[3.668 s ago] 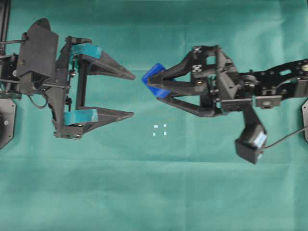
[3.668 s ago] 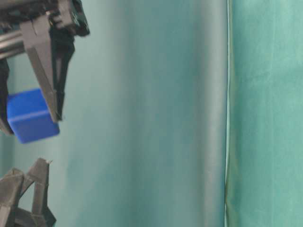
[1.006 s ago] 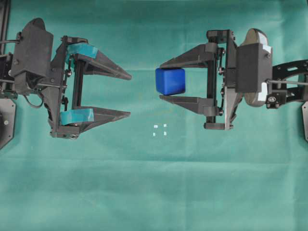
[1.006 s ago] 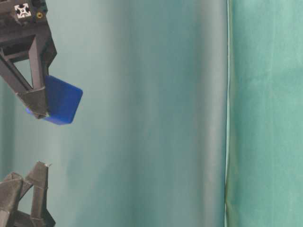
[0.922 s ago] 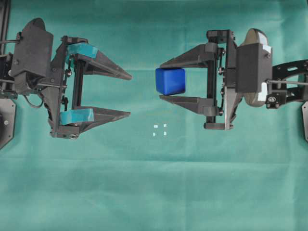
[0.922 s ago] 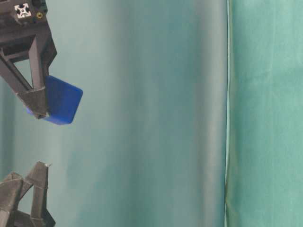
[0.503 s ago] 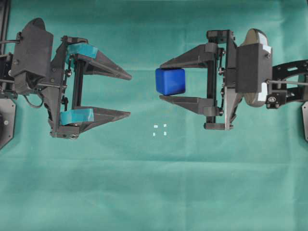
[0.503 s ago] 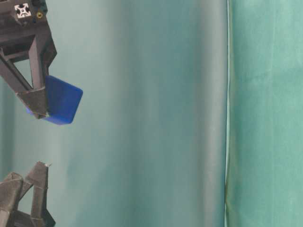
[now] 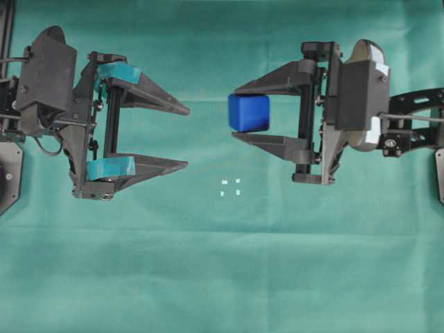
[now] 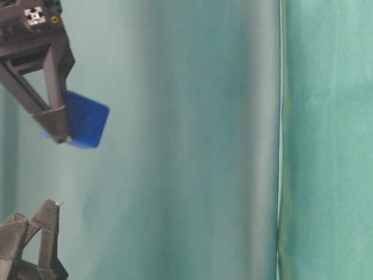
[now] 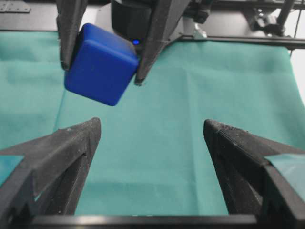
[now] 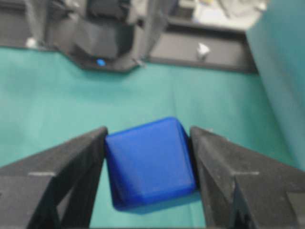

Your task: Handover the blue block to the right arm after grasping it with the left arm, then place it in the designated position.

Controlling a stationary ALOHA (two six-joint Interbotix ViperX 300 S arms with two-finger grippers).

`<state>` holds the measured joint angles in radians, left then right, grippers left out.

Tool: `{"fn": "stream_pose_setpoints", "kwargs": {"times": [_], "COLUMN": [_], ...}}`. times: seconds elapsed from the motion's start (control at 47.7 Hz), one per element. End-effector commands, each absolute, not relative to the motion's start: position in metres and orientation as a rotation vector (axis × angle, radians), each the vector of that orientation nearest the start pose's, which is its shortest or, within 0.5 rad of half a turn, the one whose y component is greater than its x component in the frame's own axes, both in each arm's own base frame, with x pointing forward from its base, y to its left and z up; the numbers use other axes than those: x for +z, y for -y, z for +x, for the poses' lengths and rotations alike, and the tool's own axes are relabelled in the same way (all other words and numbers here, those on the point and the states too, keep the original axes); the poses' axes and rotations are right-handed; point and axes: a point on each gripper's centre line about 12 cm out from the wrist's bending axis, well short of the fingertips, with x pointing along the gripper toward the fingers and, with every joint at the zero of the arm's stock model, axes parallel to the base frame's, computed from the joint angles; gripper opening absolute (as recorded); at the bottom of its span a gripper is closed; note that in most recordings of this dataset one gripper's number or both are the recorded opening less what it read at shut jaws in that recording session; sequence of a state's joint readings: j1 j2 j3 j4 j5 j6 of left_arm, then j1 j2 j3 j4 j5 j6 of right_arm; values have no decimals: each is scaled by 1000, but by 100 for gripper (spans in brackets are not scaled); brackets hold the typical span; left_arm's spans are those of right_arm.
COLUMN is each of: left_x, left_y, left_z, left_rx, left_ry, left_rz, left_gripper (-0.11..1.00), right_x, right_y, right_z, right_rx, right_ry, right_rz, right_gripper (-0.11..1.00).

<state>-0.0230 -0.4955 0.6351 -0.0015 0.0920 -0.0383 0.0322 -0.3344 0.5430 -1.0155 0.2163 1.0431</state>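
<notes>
The blue block [image 9: 248, 113] is pinched between the plain black fingers of my right gripper [image 9: 234, 112], held above the green cloth; it also shows as the blue block [image 12: 150, 163], the blue block [image 11: 101, 64] and the blue block [image 10: 85, 119]. My left gripper [image 9: 188, 137], with teal tape on each finger, stands open and empty to the left, its tips apart from the block. In the left wrist view my left gripper [image 11: 152, 129] has only cloth between its fingers. The designated position [image 9: 230, 188], tiny white marks in a square, lies on the cloth below and slightly left of the block.
A green cloth [image 9: 222, 277] covers the whole table. The left arm's black base [image 9: 8, 173] sits at the left edge and the right arm's links [image 9: 416, 111] run off the right edge. A vertical cloth seam [image 10: 280, 140] shows in the table-level view.
The right gripper with the blue block has shifted slightly right and up in the overhead view. The left gripper has stayed still and open.
</notes>
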Motion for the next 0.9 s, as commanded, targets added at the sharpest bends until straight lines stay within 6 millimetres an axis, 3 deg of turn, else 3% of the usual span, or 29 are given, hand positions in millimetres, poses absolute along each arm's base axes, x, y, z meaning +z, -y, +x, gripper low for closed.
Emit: {"fn": "stream_pose_setpoints", "kwargs": {"times": [0.0,0.587,0.88], "left_x": [360,359,359], "left_y": [7,7,7], "left_z": [322,323,326], "left_rx": [-17,-17,-17], "left_ry": [-204,-207,-212], "left_rz": [-39,-39,-39], "left_gripper": [100,100,100], "right_x": [340,287,283], "right_y": [8,6,6], "right_z": [357,339,338], "right_rx": [-175,-267,-270], "right_ry": [-312,-515,-529], "right_rz": [22,168,180], "right_gripper": [59,59,59]}}
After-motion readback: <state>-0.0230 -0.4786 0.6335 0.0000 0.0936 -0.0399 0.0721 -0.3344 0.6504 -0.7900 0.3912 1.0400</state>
